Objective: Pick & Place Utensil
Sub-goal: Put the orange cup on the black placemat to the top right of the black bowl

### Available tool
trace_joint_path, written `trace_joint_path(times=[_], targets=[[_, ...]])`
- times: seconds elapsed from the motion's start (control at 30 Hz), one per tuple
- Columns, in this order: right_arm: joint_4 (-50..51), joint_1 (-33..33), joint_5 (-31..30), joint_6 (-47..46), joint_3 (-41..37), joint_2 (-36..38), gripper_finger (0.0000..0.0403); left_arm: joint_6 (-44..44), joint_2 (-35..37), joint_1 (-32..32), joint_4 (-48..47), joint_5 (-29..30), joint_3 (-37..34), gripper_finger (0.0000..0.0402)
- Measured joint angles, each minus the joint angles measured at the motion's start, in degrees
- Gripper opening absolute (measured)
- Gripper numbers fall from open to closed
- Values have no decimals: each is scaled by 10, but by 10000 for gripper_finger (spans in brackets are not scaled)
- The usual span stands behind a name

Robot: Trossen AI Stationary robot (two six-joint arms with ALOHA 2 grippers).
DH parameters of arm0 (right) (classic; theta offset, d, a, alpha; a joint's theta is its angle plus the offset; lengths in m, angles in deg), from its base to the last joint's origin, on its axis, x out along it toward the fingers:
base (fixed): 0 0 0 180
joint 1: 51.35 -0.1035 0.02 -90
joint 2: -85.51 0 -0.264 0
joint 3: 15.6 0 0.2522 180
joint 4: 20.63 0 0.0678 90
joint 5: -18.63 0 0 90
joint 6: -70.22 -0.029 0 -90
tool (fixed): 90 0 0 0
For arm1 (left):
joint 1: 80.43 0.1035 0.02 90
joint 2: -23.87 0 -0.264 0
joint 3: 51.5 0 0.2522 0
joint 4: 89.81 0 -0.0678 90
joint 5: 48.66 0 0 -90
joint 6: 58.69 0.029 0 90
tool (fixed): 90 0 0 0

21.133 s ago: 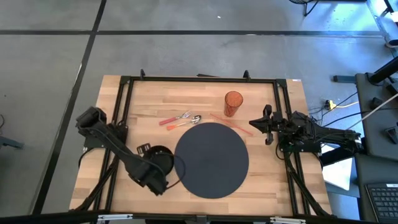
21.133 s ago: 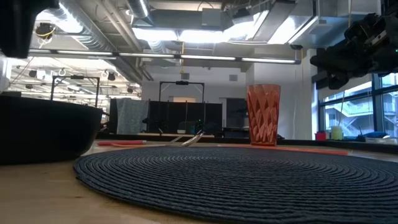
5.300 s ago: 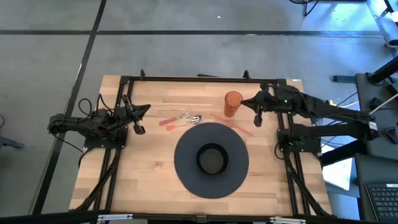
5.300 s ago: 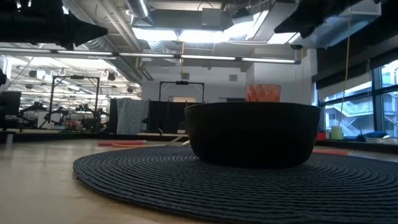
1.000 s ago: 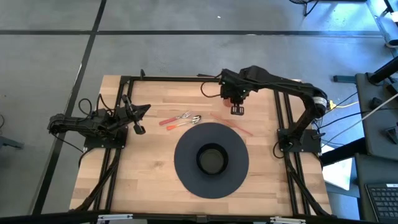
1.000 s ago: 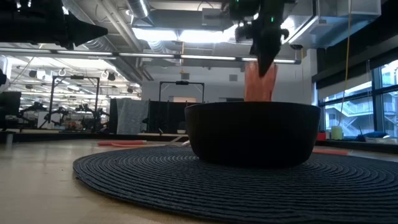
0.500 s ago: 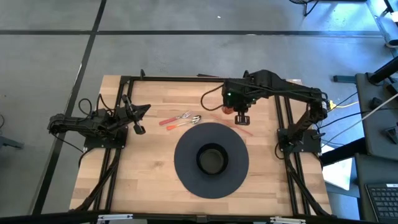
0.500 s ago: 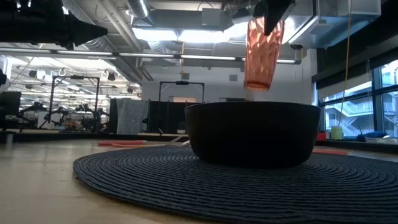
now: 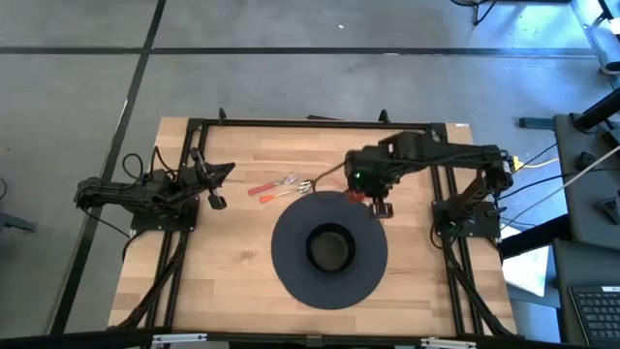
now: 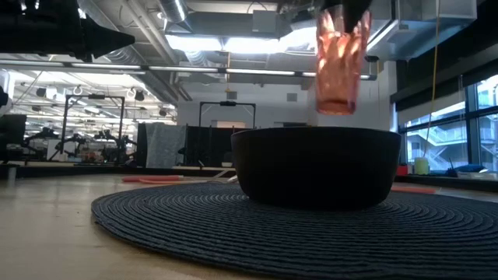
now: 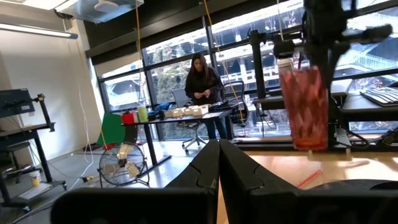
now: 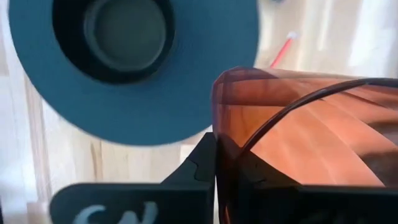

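The right gripper [image 9: 380,201] clamps the orange tumbler [image 10: 339,62] in the air (upright) at the dark placemat's [image 9: 291,267] one-o'clock edge. Fork and spoon [image 9: 281,184] lie at eleven o'clock. The left gripper [image 9: 215,189], fingers together, waits at the table's nine o'clock.

**Hardly any writing to read**

Only one bit of lettering shows. On the dark body of the right pincer [image 12: 216,163], seen from its own wrist camera, pale marks sit at the lower edge. They look like a rounded letter followed by an angular one, perhaps "C" and "N", but they are cut off by the frame and cannot be read with any certainty.

From above and from table height, no label, brand, number or sign is legible, and none can be read on the things in the room behind either.
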Motion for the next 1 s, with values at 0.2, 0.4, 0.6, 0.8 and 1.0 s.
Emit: trace_joint_path(times=[0.2,0.4,0.6,0.8,1.0], targets=[[-6,-25,-2,13,-93,0,11,0,0,0,0,0,0,4],[-71,-46,-1,17,-174,0,11,-1,0,0,0,0,0,4],[-114,-64,-16,20,-225,-1,11,-1,0,0,0,0,0,4],[-145,-65,-26,11,-242,-1,13,-5,0,0,0,0,0,4],[-171,-65,-25,12,-242,-1,12,-5,0,0,0,0,0,4]])
